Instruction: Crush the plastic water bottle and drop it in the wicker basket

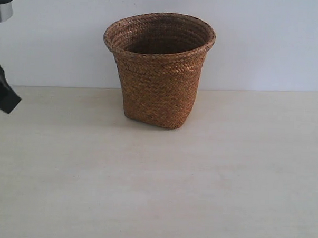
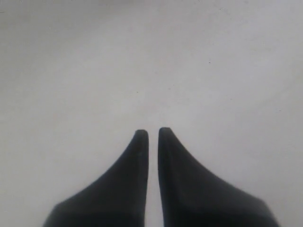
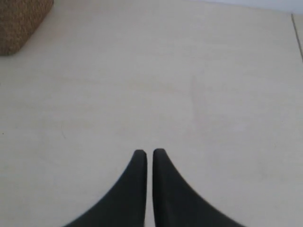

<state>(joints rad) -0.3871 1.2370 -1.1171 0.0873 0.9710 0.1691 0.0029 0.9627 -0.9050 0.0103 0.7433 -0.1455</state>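
Note:
The wicker basket [image 1: 158,71] stands upright at the back middle of the table, its round braided rim wide above a narrower base; a corner of the basket [image 3: 21,21] also shows in the right wrist view. The plastic water bottle is out of view in every frame. My left gripper [image 2: 152,133] is shut over bare tabletop with nothing between its fingers; in the exterior view only a part of the left arm [image 1: 3,94] shows at the left edge. My right gripper [image 3: 149,153] is shut and empty too, over bare table some way from the basket.
A pale wooden table [image 1: 198,178] runs to a white wall [image 1: 268,39] behind the basket. A grey part of my left arm sits at the top left corner of the exterior view. A table edge or seam [image 3: 297,33] shows in the right wrist view.

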